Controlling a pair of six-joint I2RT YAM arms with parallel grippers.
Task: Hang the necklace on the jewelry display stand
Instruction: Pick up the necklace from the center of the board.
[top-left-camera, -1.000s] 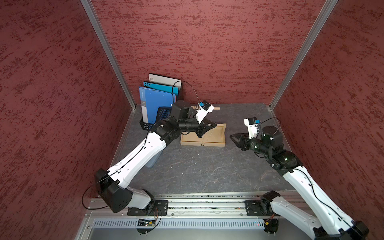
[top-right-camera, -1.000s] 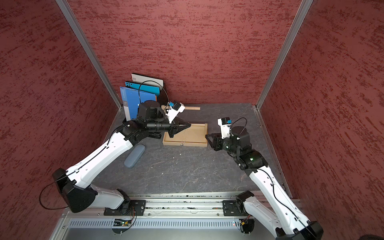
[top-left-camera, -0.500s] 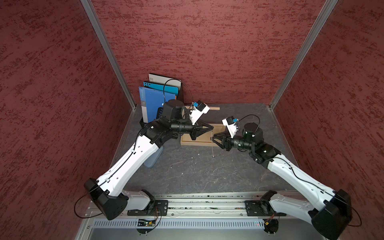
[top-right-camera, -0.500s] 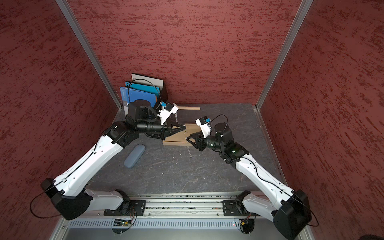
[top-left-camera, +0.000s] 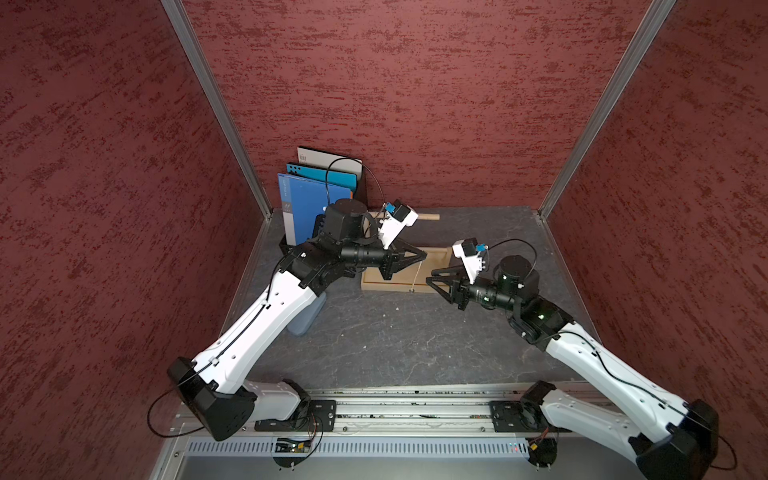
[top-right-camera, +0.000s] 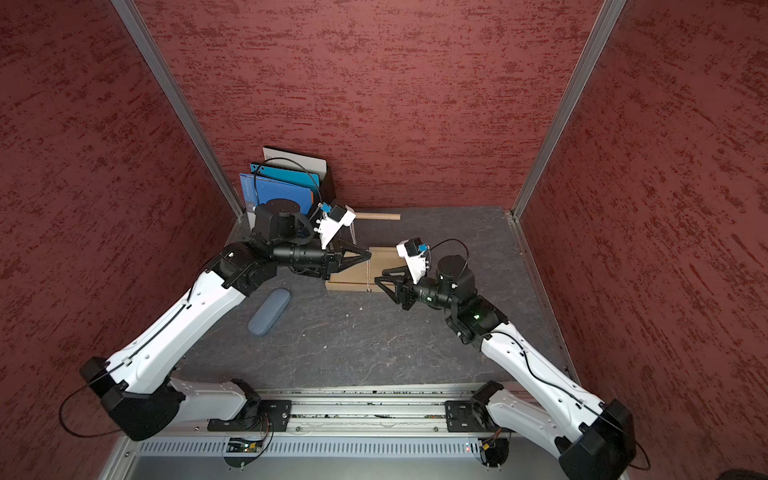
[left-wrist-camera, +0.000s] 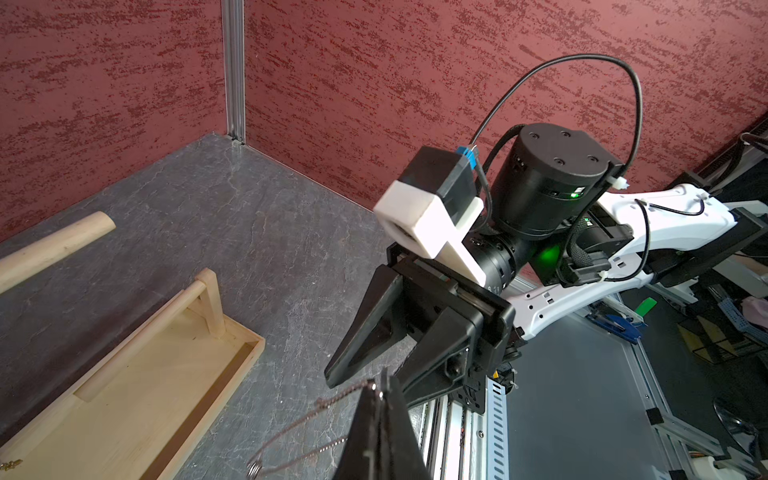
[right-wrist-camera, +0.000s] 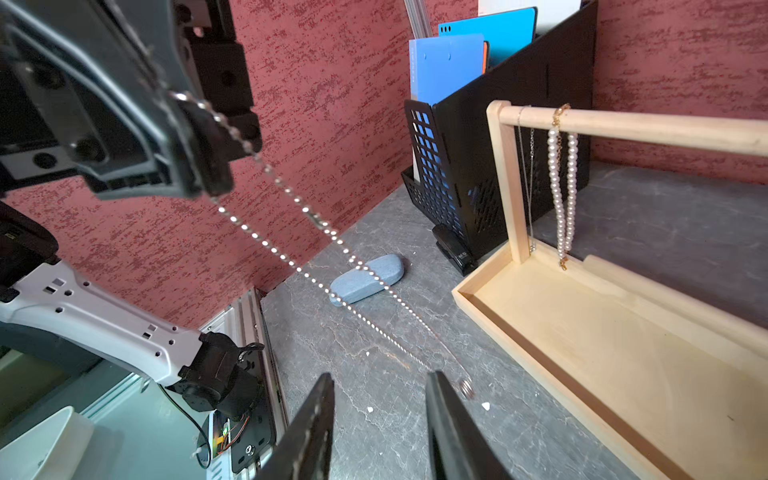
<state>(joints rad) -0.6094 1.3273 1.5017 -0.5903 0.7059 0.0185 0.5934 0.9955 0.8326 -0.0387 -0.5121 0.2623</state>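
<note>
My left gripper (top-left-camera: 424, 254) (top-right-camera: 369, 255) (left-wrist-camera: 380, 384) is shut on a thin silver bead-chain necklace (right-wrist-camera: 332, 241) (left-wrist-camera: 291, 428). The chain hangs from its tips as a loop (top-right-camera: 368, 276), in front of the pale wooden jewelry display stand (top-left-camera: 436, 257) (top-right-camera: 384, 259) (right-wrist-camera: 511, 187). My right gripper (top-left-camera: 431, 277) (top-right-camera: 379, 276) (right-wrist-camera: 380, 378) is open and level with the loop's lower end. The chain's ring (right-wrist-camera: 466, 388) lies just outside one of its fingers (right-wrist-camera: 440, 407), with nothing between them. A pearl strand (right-wrist-camera: 561, 187) and a fine chain hang on the stand's long dowel.
A black mesh file rack (top-left-camera: 316, 195) (right-wrist-camera: 498, 137) with blue folders stands in the back left corner. A black stapler (right-wrist-camera: 453, 249) lies at its foot. A blue-grey case (top-right-camera: 269, 311) (right-wrist-camera: 368, 278) lies on the grey floor under my left arm. Red walls enclose three sides.
My right arm has swung left from the right side toward the hanging chain. My left gripper has shifted slightly left and forward, still holding the necklace.
</note>
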